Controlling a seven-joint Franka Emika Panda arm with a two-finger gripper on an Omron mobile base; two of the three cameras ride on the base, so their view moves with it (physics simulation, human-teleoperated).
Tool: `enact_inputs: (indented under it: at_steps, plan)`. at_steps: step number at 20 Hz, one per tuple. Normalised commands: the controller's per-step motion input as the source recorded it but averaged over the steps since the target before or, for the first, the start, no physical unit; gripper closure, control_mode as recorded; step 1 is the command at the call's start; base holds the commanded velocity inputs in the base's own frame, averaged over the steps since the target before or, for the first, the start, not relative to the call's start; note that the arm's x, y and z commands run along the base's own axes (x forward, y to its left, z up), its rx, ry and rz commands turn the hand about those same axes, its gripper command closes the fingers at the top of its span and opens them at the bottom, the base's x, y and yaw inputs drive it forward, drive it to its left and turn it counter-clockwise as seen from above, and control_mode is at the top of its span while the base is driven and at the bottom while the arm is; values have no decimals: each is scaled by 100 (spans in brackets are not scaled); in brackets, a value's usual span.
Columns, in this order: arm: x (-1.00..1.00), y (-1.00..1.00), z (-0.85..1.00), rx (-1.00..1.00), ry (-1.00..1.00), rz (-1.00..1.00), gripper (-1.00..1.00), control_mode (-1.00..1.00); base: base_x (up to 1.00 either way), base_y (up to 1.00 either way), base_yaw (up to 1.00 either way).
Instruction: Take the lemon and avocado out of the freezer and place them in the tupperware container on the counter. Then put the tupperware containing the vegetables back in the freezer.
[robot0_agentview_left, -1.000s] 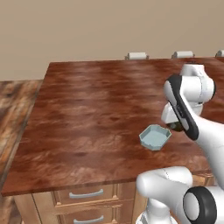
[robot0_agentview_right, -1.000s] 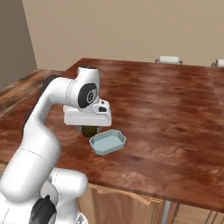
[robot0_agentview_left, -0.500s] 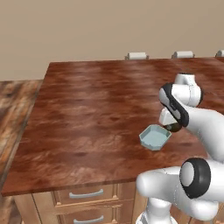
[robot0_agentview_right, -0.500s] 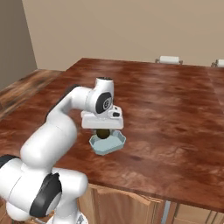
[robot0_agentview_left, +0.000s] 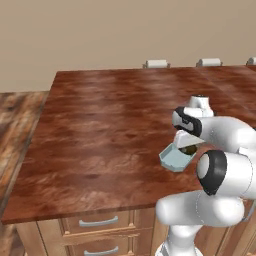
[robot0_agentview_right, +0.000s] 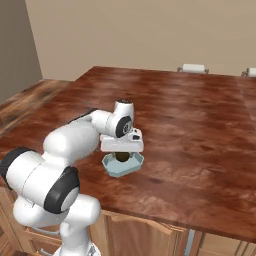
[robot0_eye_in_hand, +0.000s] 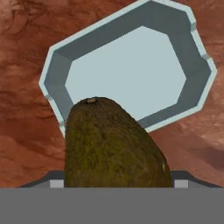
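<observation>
My gripper (robot0_agentview_right: 121, 150) is shut on the avocado (robot0_agentview_right: 121, 157), a dark brown-olive fruit, and holds it just over the pale blue tupperware container (robot0_agentview_right: 131, 167) on the counter (robot0_agentview_right: 190, 115). In the hand view the avocado (robot0_eye_in_hand: 111, 146) hangs at the near rim of the tub (robot0_eye_in_hand: 131, 65), whose floor is bare. From the left base view the gripper (robot0_agentview_left: 187, 145) sits above the tub (robot0_agentview_left: 171, 160), with the avocado (robot0_agentview_left: 189, 149) partly hidden by the hand. The lemon and the freezer are out of view.
The reddish-brown counter (robot0_agentview_left: 100, 115) spreads wide to the left of and behind the tub. White chair backs (robot0_agentview_left: 156, 63) line its far edge. Light wooden drawers with silver handles (robot0_agentview_left: 97, 222) sit under the near edge.
The arm has swung the avocado from beside the tub to a spot directly over it, and the hand now sits lower, closer to the tub.
</observation>
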Motion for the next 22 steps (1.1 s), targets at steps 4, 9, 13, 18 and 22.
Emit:
enact_inputs:
  at_steps: [4, 9, 13, 18, 22]
  plan:
    - [61, 0, -58, 0, 0, 0, 100, -100, 0, 0, 0]
    - [66, -14, -37, 0, 0, 0, 100, -100, 0, 0, 0]
    - [34, -31, -24, 0, 0, 0, 100, -100, 0, 0, 0]
    - [15, -27, -25, 0, 0, 0, 100, -100, 0, 0, 0]
    - [1, 0, -26, 0, 0, 0, -100, -100, 0, 0, 0]
